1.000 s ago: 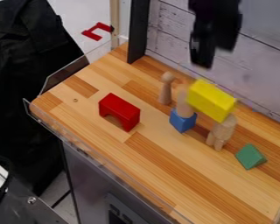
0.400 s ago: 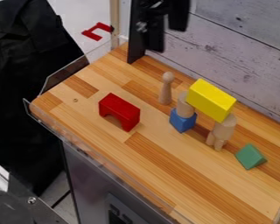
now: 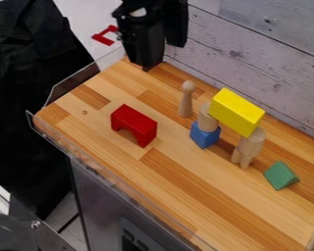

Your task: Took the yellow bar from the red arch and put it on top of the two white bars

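Brown wooden desk: yellow brick bar, three o'clock, tops two tan wooden posts. Looks done; spread black hand, twelve o'clock, can leave.

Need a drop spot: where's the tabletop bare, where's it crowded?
Bare: wooden tabletop between the red arch block, green triangular block and near edge; also the left corner, left of the arch. Crowded: round the yellow bar and its pale wooden supports (one on the blue block), slim wooden peg close by.
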Motion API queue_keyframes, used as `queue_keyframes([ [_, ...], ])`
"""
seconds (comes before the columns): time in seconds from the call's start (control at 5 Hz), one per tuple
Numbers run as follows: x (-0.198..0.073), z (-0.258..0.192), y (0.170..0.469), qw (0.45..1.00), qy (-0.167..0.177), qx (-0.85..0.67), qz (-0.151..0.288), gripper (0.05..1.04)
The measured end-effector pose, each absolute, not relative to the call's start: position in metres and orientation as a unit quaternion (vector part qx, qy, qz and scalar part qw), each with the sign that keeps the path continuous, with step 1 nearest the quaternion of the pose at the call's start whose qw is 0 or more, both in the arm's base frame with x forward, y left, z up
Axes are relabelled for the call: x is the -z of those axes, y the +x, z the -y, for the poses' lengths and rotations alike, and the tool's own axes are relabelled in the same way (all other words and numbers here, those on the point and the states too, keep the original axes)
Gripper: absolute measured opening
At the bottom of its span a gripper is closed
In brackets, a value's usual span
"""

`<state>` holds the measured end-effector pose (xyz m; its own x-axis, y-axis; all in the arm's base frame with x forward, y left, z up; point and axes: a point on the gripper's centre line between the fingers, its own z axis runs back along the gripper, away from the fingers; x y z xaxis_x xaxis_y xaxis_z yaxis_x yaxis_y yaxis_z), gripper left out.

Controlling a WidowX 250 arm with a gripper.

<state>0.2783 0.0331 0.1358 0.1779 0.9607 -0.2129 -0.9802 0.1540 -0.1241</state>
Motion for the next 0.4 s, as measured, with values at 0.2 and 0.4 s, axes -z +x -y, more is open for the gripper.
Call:
queue_keyframes([
  [0.2, -0.1351, -0.0311, 0.2789, 0.801, -0.138, -0.581, -0.045, 0.999],
  [0.4, -0.1276, -0.0300, 0.2793, 0.832, -0.136, -0.535, -0.062, 0.999],
])
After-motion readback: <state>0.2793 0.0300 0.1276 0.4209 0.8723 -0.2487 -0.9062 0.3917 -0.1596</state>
